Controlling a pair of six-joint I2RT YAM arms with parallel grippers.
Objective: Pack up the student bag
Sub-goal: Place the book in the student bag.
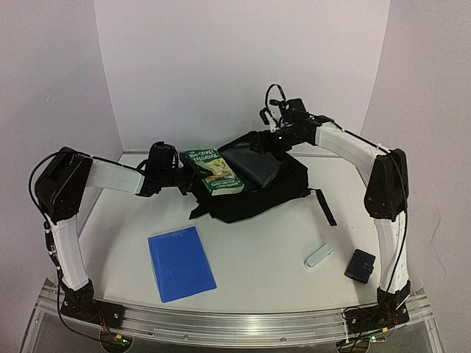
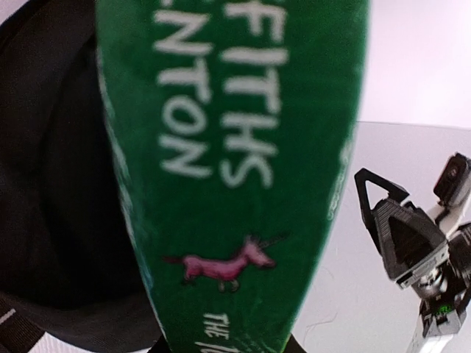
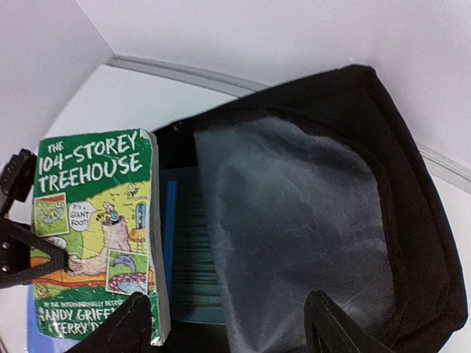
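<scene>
Left hand (image 1: 184,173) clamped on green book (image 1: 215,170), its fingers hidden, right hand (image 3: 232,327) apart above student bag (image 1: 254,200)

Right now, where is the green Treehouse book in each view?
Top external: green book, just left of centre.
Left wrist: green book, spine filling the middle.
Right wrist: green book, at left, cover showing.
Shared landmark: black student bag, in all three.
</scene>
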